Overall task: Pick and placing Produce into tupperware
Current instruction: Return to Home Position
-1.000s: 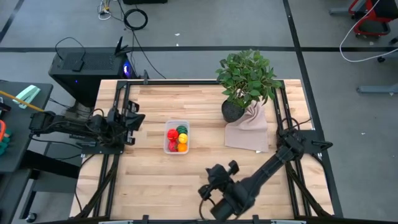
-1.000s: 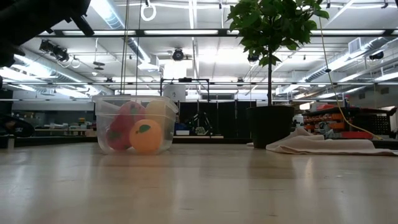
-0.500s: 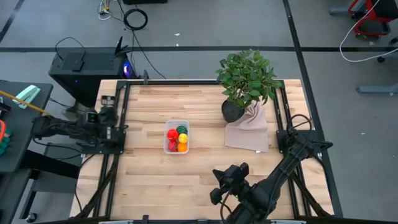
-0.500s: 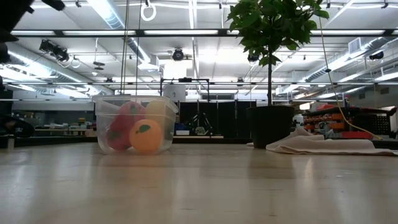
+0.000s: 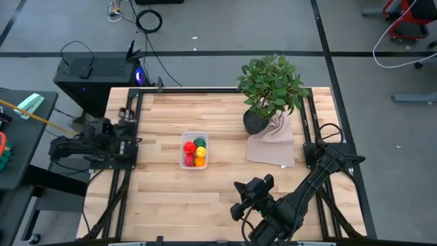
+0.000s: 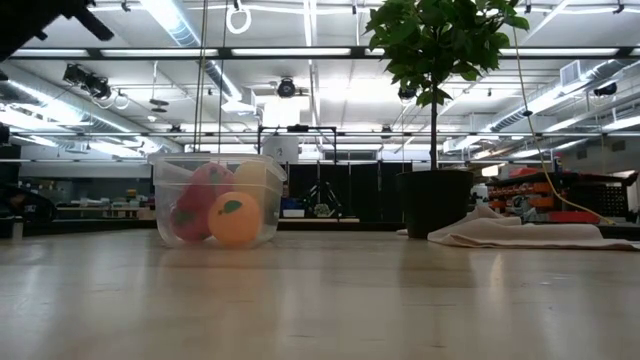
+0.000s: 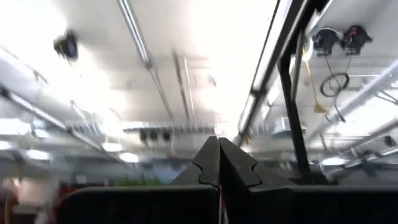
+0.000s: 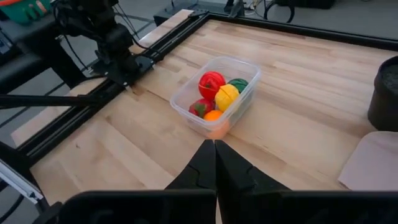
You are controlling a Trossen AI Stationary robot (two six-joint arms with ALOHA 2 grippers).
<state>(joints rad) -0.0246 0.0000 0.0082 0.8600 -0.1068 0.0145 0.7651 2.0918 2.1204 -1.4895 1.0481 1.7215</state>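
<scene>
While tupperware (image 5: 194, 150) sits central, left hand (image 7: 218, 149) closed empty at left edge, right hand (image 8: 215, 150) likewise nearside.

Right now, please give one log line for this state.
left gripper: shut, far left, aimed up | right gripper: shut, front, facing tupperware | tupperware: centre, holds produce

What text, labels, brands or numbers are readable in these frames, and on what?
None can be read.
The tupperware, plant pot, cloth, left gripper and right gripper show no print.
The black box beside the table and the room behind are too small to tell.
</scene>
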